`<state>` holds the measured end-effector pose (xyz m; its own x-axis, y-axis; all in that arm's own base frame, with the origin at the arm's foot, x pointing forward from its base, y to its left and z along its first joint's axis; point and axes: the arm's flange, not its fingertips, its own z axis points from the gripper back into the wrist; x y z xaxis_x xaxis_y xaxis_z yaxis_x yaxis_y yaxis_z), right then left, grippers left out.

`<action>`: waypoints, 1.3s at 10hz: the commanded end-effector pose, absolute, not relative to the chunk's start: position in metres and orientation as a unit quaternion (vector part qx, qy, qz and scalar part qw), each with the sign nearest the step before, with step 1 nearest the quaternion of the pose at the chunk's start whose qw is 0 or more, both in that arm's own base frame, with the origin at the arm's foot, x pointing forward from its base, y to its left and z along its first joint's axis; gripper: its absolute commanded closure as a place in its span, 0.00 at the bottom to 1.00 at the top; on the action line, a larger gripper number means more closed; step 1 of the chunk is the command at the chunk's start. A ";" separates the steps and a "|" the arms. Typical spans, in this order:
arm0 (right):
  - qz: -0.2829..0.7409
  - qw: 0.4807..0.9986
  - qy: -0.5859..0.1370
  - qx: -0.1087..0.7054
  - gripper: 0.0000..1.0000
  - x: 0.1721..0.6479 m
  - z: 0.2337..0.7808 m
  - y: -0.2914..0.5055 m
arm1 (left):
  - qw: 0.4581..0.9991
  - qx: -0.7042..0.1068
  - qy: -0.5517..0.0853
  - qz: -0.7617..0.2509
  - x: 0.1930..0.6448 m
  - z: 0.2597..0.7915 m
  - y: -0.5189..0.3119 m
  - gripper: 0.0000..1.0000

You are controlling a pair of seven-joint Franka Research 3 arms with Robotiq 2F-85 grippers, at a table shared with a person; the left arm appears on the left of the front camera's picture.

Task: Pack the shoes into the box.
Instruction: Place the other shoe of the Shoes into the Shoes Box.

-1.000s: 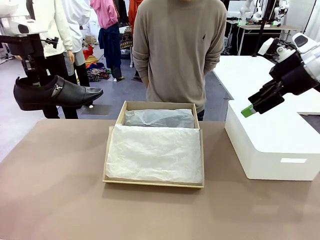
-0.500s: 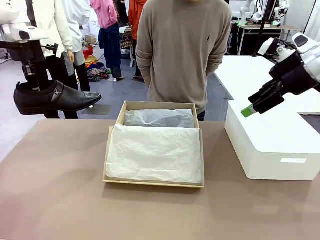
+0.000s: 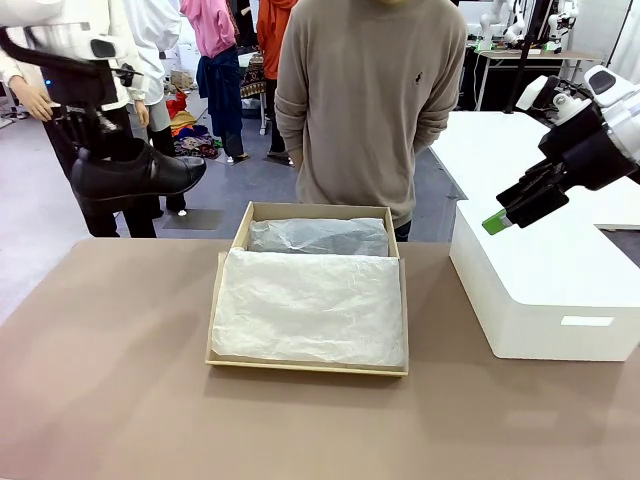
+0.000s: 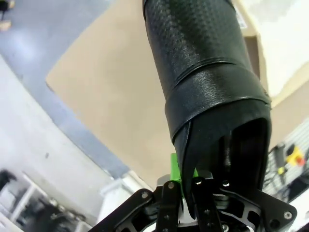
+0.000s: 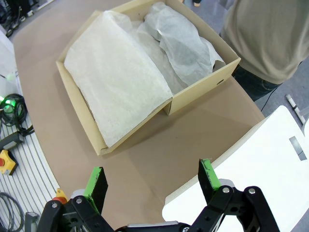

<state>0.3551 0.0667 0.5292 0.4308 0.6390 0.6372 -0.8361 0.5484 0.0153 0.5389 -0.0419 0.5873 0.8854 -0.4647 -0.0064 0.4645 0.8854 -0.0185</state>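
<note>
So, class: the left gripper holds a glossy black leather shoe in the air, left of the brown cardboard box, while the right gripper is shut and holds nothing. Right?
No: the right gripper is open, its jaws wide apart, as the right wrist view shows. Otherwise correct: it holds nothing, and the left gripper holds the glossy black leather shoe left of the brown cardboard box.

Nothing in the scene could be read as a word, number or brand. The person's sweater (image 3: 370, 110) carried a small dark emblem (image 3: 418, 77) on the chest, too small to make out. The white block (image 3: 540, 280) bore a pale rectangular patch (image 3: 586, 321) on its near face, with no legible print on it. The brown cardboard walls of the box (image 5: 193, 96) looked plain except for a white label with print too small to read.
</note>
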 end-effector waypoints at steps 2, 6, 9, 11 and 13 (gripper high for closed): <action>0.446 0.826 -0.299 0.174 0.00 0.357 0.529 0.067 | 0.995 0.012 0.057 -0.084 0.535 0.604 -0.086 1.00; 0.446 0.826 -0.299 0.174 0.00 0.357 0.529 0.067 | 0.996 0.036 0.013 0.085 0.530 0.618 -0.146 1.00; 0.446 0.826 -0.299 0.174 0.00 0.357 0.529 0.067 | 0.988 0.033 -0.019 0.147 0.526 0.618 -0.169 1.00; 0.446 0.826 -0.299 0.174 0.00 0.357 0.529 0.067 | 0.992 0.025 -0.001 0.125 0.527 0.617 -0.166 1.00; 0.446 0.826 -0.299 0.174 0.00 0.357 0.529 0.067 | 0.992 0.025 -0.001 0.125 0.527 0.617 -0.166 1.00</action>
